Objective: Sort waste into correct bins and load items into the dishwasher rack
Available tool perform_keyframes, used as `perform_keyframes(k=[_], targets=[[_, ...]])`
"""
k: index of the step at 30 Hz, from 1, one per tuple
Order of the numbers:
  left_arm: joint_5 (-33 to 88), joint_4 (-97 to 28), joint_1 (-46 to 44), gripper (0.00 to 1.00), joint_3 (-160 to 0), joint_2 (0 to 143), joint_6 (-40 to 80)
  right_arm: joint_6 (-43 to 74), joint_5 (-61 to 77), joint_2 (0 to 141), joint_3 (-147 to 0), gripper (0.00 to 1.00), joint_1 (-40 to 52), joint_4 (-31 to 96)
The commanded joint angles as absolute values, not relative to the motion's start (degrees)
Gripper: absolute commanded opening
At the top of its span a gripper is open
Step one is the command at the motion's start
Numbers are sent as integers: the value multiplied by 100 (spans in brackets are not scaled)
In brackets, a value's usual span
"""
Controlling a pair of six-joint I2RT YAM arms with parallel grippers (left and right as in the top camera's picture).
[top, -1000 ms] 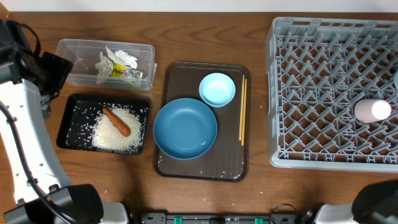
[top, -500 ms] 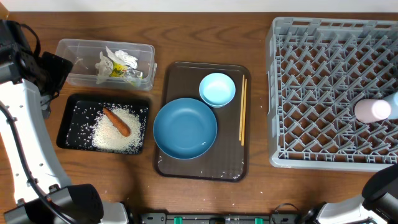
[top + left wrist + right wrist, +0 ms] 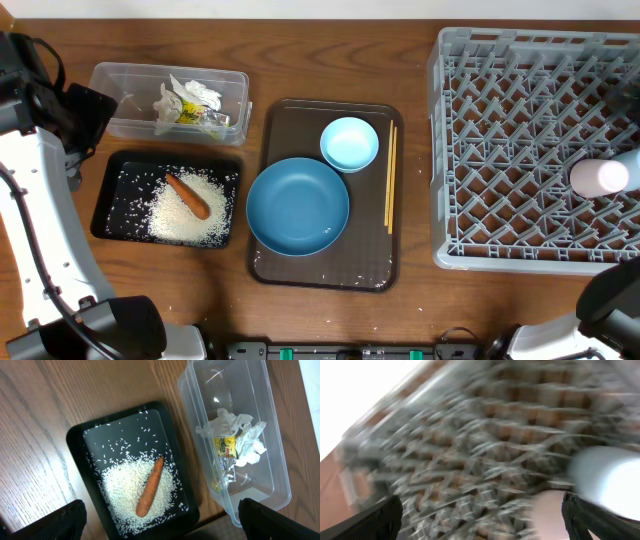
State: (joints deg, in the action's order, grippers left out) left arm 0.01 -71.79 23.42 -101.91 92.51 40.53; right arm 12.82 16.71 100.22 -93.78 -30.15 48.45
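Observation:
The clear tub (image 3: 125,85) holds crumpled wrappers (image 3: 188,105). The black tray (image 3: 103,195) holds rice (image 3: 185,222) and the carrot (image 3: 187,195). The dark-blue bowl (image 3: 297,206), pale-blue bowl (image 3: 349,143) and chopsticks (image 3: 390,178) sit on the brown serving tray (image 3: 325,272). The whitish cup (image 3: 598,178) lies in the grey rack (image 3: 437,160) at its right side. My left gripper (image 3: 160,527) is open and empty above the black tray (image 3: 75,445), carrot (image 3: 150,487) and tub (image 3: 240,390). My right gripper (image 3: 482,520) is open over the rack (image 3: 470,450), next to the cup (image 3: 607,477); this view is blurred.
The left arm (image 3: 60,115) stands at the table's left edge beside the tub. The right arm (image 3: 612,300) shows at the bottom right corner. Bare wood lies between the serving tray and the rack.
The right arm has shifted at the right edge of the overhead view, and its wrist view is motion-blurred. The cup stays in the rack. The left arm has not moved.

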Motion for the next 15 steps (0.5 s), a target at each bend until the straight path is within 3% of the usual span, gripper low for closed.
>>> perform_keyframes(k=[1,4,9,15], targets=[[-49,-7199,2362,99,-10206,9273,4104,757,1979,9828,-9397,99,-2233,4864],[-49,-7201,2362,99,-10206,9273,4104,655,1529,9837,-9395,96,-1411,4866],[-49,-7201,2362,99,-10206,9273,4104,731,1024,9889,-9395,81,-12,4779],[-49,-7201,2362,99,-10206,9273,4104,1667,425,10232,-9395,72,1422,4501]])
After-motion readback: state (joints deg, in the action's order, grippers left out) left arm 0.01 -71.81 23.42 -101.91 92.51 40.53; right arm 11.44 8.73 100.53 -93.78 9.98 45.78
